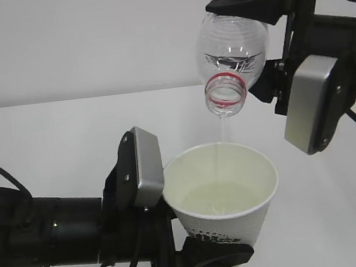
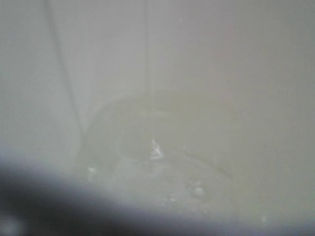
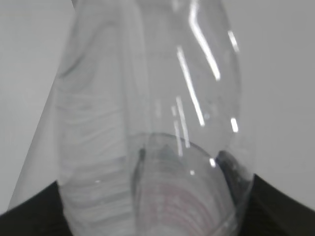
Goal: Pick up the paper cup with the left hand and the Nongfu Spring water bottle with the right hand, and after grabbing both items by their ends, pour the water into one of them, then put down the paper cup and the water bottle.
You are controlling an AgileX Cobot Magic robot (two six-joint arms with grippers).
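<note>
Left end effector (image 1: 204, 258) gripping paper cup (image 1: 226, 195), right end effector (image 1: 264, 41) gripping inverted bottle (image 1: 233, 51), only exterior shows both

White table top, seen from the front

The table (image 1: 50, 128) is a plain, matte white surface that fills the lower part of the exterior view and meets a pale wall along a straight horizontal line behind; it looks slightly greyer toward the near right corner. Whether the base of the paper cup (image 1: 222, 192) touches it cannot be told
</note>
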